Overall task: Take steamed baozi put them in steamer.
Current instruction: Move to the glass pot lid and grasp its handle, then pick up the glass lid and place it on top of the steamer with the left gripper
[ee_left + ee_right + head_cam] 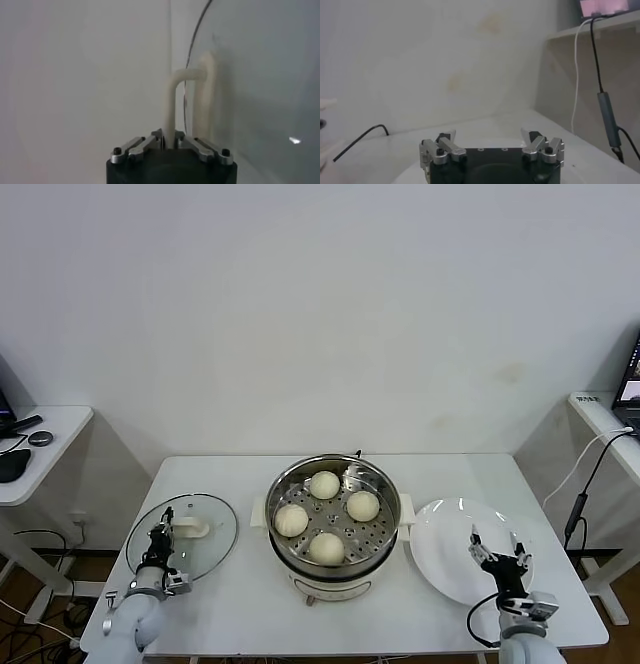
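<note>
The steamer (272, 496) stands at the table's middle, a shiny steel pot on a cream base. Four cream-white baozi lie on its perforated tray: one at the back (324, 484), one on the right (363, 505), one on the left (291, 519), one at the front (327, 548). My left gripper (166, 522) is at the glass lid (210, 549), left of the steamer. In the left wrist view the left gripper (169, 137) is shut on the lid's cream handle (172, 100). My right gripper (495, 540) is open and empty above the white plate (445, 554); it also shows in the right wrist view (490, 135).
The white plate holds nothing. A black cable (360, 140) runs over the table behind the steamer. Side tables stand at the far left (50, 439) and far right (600, 419), with cables hanging at the right. A white wall lies behind.
</note>
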Robot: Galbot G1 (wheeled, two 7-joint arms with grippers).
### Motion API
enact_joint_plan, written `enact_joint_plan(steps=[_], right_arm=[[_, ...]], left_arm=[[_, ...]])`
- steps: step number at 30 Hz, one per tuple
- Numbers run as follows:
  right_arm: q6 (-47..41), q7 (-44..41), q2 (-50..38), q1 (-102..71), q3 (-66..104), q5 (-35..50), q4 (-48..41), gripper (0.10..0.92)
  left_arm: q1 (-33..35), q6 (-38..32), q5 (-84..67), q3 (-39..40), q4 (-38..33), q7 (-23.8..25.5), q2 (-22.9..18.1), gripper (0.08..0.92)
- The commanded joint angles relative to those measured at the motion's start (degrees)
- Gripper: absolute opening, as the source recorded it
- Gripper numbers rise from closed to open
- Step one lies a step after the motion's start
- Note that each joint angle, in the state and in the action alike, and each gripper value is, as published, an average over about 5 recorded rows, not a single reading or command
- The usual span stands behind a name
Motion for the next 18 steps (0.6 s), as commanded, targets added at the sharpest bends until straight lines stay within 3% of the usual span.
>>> enact_joint_plan(steps=[1, 9, 13, 18], right_arm=[[-0.3, 0.0, 0.0, 0.2, 0.1, 0.6, 0.1, 0.823], [-0.9, 0.0, -0.2, 0.3, -0.3, 0.9, 0.5, 0.823], [-1.4, 0.5, -0.3, -0.2, -0.3, 0.8, 1.4, 0.823], [-1.7, 0.8, -1.1, -1.4, 0.0, 0.5, 2.4, 0.823]], left_arm=[[6.1, 13.5, -2.4, -1.9, -14.0, 1.2, -0.8, 0.173], [12.2, 33.0, 8.2, -2.1, -32.9, 8.1, -3.9, 0.173], [13.2, 34.4, 11.3, -4.2, -40.2, 14.3, -8.3, 0.173], [16.1, 34.4, 14.0, -5.2, -49.2, 18.5, -12.0, 0.173]])
